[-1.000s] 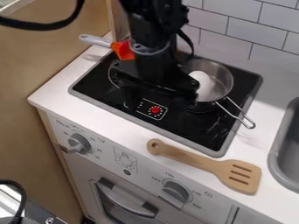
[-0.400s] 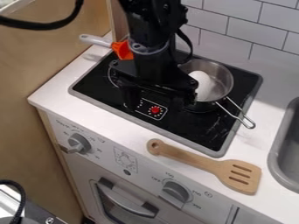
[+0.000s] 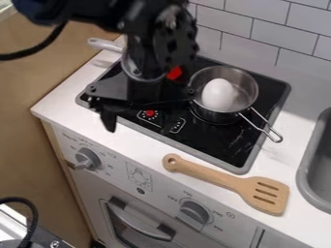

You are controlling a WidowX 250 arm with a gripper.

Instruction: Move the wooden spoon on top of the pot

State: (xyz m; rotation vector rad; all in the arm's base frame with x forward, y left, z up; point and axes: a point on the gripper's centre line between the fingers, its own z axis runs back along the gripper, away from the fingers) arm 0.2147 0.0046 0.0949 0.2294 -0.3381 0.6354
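With twelve o'clock at the top of the camera view, the claw (image 3: 140, 122) hangs over the near left part of the black stovetop (image 3: 223, 141), its two fingers spread wide with nothing between them. The wooden spoon (image 3: 223, 179), flat and slotted, lies on the white counter (image 3: 145, 145) in front of the stovetop, apart from the claw. Its handle end is toward five o'clock from the claw, its broad head toward four. The pot (image 3: 248, 89) stands on the stovetop at about two o'clock from the claw, a white egg (image 3: 218, 93) inside and its wire handle (image 3: 263, 128) pointing between four and five. A grey handle (image 3: 105, 44) sticks out at eleven o'clock; the sink (image 3: 317, 167) lies toward four, beyond the stovetop's right side.
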